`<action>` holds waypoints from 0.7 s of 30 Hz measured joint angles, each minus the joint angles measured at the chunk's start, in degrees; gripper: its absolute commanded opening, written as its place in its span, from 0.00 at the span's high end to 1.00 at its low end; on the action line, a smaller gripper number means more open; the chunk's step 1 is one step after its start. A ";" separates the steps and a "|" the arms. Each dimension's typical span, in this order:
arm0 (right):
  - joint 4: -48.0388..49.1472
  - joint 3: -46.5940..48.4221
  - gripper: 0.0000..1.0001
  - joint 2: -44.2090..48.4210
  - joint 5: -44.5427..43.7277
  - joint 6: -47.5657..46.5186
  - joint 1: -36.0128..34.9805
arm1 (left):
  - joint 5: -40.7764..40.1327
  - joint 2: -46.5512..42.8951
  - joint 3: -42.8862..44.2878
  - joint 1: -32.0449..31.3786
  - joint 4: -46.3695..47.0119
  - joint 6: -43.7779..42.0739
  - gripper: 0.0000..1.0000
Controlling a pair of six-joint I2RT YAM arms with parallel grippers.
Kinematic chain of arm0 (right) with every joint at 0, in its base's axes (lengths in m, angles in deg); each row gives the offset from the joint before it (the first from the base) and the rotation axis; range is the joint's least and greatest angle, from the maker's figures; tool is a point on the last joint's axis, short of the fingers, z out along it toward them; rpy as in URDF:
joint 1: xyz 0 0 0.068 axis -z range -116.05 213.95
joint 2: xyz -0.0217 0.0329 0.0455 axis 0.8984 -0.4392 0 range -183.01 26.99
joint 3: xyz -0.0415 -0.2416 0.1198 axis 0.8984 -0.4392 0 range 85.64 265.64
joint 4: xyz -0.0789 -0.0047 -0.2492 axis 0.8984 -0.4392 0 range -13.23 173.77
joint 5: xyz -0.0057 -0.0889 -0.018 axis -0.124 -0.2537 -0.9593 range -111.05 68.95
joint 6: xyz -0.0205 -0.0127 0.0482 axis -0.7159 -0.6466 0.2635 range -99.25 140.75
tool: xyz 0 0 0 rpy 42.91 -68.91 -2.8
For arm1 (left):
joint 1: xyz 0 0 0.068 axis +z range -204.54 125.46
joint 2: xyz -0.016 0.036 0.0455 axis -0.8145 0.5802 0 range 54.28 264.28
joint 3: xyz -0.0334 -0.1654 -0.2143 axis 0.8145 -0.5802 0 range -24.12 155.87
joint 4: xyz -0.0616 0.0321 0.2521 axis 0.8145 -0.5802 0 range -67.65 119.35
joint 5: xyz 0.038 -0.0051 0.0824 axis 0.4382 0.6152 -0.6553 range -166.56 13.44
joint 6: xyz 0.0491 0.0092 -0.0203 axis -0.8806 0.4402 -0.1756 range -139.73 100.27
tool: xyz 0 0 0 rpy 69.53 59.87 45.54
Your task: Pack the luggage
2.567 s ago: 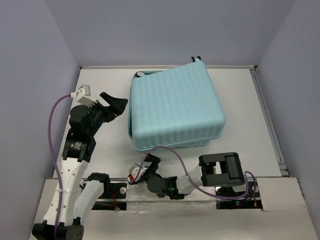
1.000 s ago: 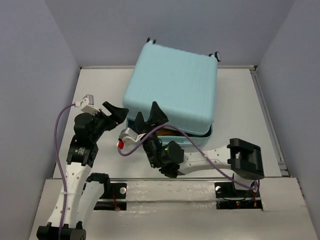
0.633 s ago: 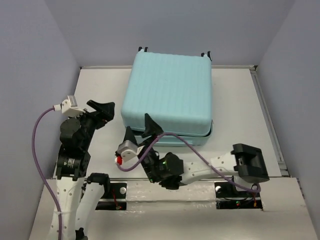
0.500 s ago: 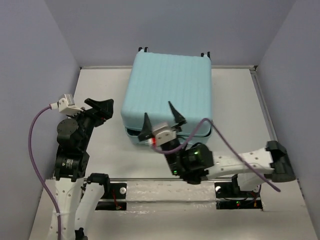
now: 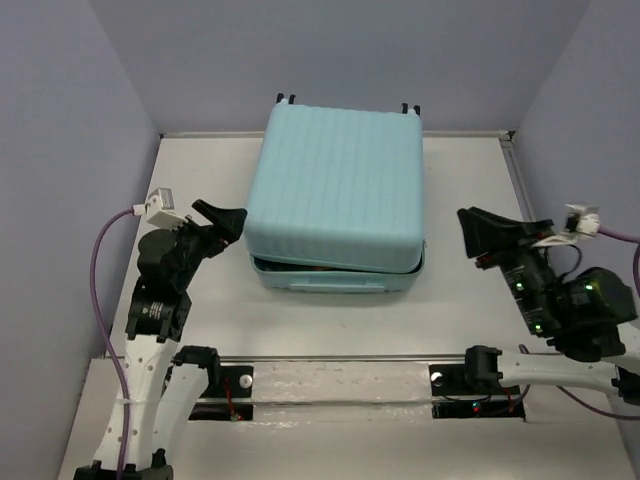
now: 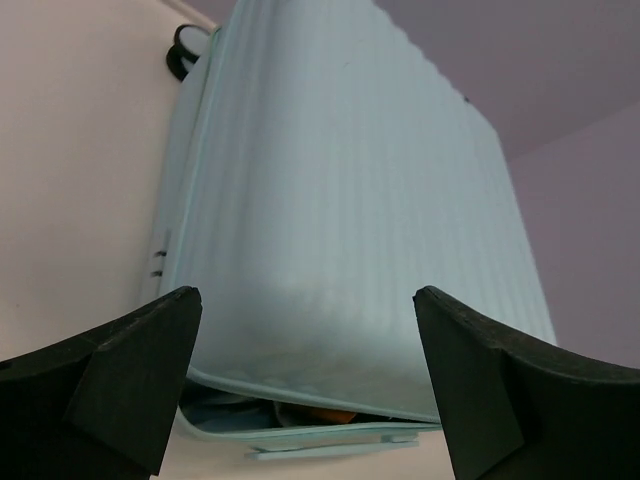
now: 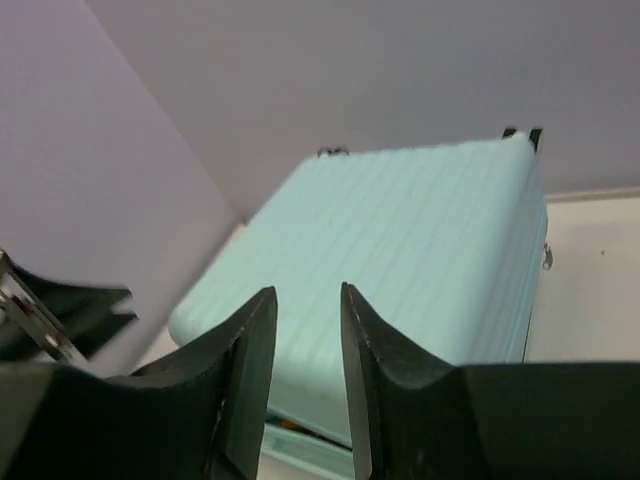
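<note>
The luggage (image 5: 335, 190), a pale aqua ribbed hard-shell case, lies flat in the middle of the table, wheels at the far edge. Its lid is down but for a thin gap along the near edge (image 5: 330, 268), where something orange (image 6: 335, 413) and blue lining show. My left gripper (image 5: 228, 222) hovers just left of the case's near left corner, open wide and empty, facing the case (image 6: 330, 220). My right gripper (image 5: 470, 238) hangs off the case's right side, apart from it. Its jaws (image 7: 307, 290) are narrowed to a small gap with nothing between them.
The white table (image 5: 200, 160) is boxed in by lilac walls on the left, back and right. A metal rail (image 5: 340, 372) with the arm bases runs along the near edge. A purple cable (image 5: 105, 250) loops from the left wrist.
The case's lid is still nearly shut. My right arm swung from the case's near edge out to its right, and its jaws narrowed. The left gripper shifted slightly.
</note>
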 measured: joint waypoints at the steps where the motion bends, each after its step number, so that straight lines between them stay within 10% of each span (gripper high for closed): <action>1: -1.99 1.14 0.58 -3.34 0.72 1.38 0.90 | -0.02 -0.55 0.85 -0.26 0.02 0.02 0.01; 6: -11.58 8.98 0.55 -25.07 17.49 6.75 20.31 | -0.26 2.10 14.23 -4.26 3.39 -0.52 0.01; 10: -16.37 11.93 0.80 -37.07 30.38 11.23 41.27 | -4.87 7.23 21.18 -16.11 7.28 -2.49 0.01; 15: -16.24 5.70 0.93 -33.70 43.15 19.71 65.90 | -18.69 21.38 26.16 -49.40 9.27 -8.68 0.01; 21: -10.29 -12.61 0.93 -27.15 55.15 26.23 71.30 | -25.38 30.21 15.65 -65.02 10.88 -9.81 0.03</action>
